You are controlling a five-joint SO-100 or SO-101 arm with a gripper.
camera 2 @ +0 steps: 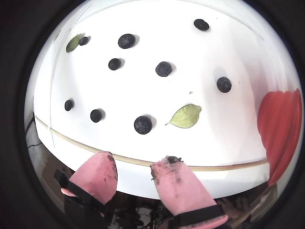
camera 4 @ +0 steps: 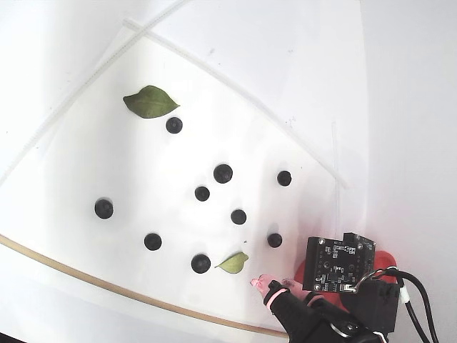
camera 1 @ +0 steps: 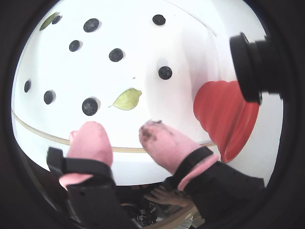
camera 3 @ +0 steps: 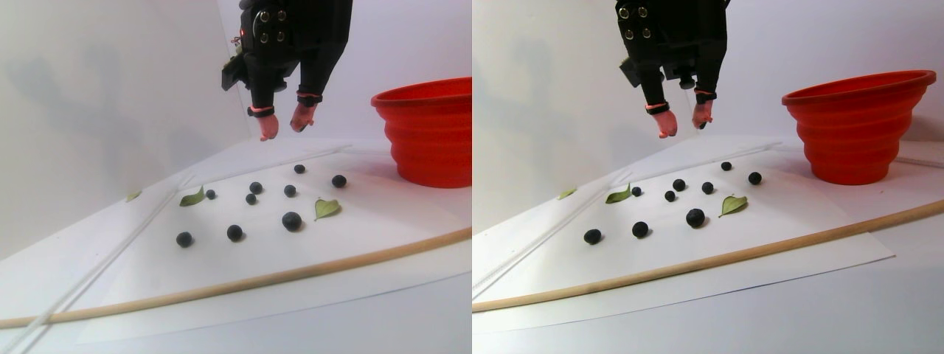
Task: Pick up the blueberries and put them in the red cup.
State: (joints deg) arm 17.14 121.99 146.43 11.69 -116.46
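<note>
The gripper (camera 3: pixel 284 127) is seen hanging from the black arm (camera 3: pixel 291 44), pointed downward and raised clear of the surface. Its jaws are parted with an empty gap between them. The two fingers (camera 1: pixel 90 140) are covered in pink pads, each bound by a black strap; dark smudges are seen on the right pad (camera 2: pixel 177 183) in both wrist views.
</note>
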